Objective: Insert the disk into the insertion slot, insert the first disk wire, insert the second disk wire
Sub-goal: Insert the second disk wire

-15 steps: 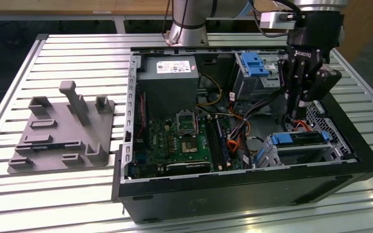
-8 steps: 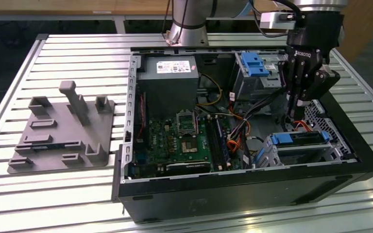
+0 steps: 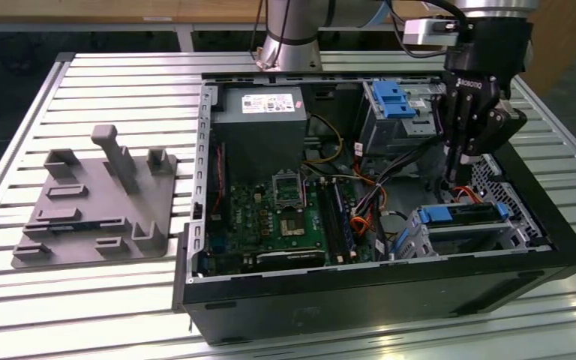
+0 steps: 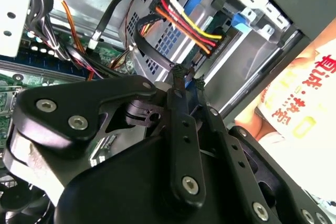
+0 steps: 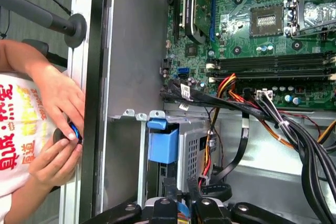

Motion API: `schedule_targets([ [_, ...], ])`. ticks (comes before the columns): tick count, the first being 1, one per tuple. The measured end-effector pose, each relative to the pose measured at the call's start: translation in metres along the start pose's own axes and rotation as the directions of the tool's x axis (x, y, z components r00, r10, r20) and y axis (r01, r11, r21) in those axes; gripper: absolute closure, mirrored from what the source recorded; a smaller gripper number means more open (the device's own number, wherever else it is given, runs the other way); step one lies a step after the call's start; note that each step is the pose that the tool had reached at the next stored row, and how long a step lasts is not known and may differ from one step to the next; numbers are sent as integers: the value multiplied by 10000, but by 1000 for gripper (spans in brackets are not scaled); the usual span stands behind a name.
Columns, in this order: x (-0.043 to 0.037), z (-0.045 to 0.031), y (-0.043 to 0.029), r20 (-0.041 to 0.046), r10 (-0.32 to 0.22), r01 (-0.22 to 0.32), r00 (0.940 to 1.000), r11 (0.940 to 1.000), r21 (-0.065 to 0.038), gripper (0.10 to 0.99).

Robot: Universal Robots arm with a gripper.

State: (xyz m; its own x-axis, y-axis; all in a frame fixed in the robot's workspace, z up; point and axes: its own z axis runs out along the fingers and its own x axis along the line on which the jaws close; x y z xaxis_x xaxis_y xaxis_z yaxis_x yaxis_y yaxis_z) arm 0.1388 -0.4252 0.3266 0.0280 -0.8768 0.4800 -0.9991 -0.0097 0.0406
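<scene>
Hovering over the disk point(image 3: 460, 215) seated in the computer case point(image 3: 368, 292)
The end effector point(image 3: 454, 177), pressed nearly together, whether pinching a wire I cannot tell, hangs just above the disk's blue edge. The disk lies in the insertion slot point(image 3: 473, 238) at the case's near corner, exterior view's right.

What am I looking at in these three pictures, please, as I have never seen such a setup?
A robot arm with a gripper reaches into an open computer case on a metal table. The exterior view comes from a camera off the arm; both wrist views come from cameras riding on it. A grey fixture lies beside the case. The disk, in its blue carrier, sits in the insertion slot; the gripper hangs close by, near the wires. What it holds, I cannot tell. A person's hands show outside the case.
</scene>
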Motion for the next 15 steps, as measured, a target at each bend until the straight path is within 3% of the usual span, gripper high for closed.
schedule_targets([
  [5, 2, -3, -38, 58, -3, 3, 10000, 10000, 1, 890],
  [12, 67, -7, -37, 815, -27, 26, 9967, 10000, 23, 890],
  [13, 81, -8, -36, 900, -30, 28, 9959, 10000, 25, 890],
  [15, 117, -7, -35, 988, -33, 30, 9951, 10000, 28, 890],
])
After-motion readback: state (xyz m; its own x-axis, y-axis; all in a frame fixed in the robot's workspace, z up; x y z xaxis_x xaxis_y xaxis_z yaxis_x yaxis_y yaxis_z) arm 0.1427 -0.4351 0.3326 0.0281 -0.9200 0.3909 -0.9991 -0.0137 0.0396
